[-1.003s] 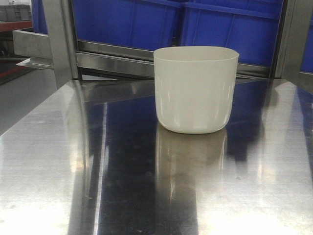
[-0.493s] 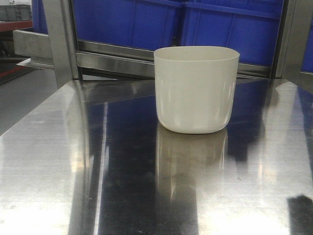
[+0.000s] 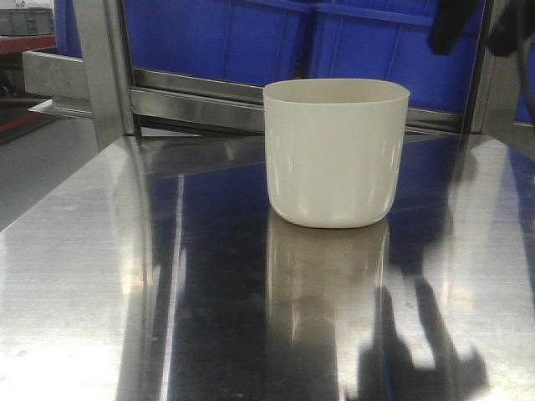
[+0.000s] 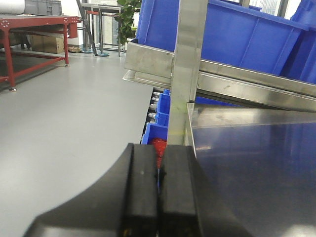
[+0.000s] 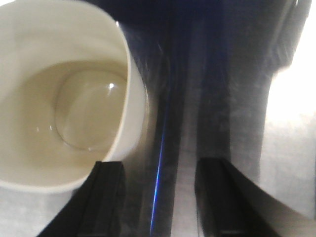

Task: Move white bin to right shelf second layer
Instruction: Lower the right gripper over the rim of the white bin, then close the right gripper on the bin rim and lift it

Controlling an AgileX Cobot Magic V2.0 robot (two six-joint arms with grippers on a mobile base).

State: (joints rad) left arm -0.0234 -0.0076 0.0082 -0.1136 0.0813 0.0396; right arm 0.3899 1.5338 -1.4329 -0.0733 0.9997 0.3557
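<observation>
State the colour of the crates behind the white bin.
The crates are solid blue; the exterior front-facing view shows them best.

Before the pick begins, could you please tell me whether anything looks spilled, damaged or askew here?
Nothing stands out. The white bin stands upright on the steel tabletop, empty inside, with no visible cracks or spills. The right gripper hangs open above its rim, clear of it.

Low front, right wrist overhead, sharing white bin [image 3: 336, 150]
</observation>
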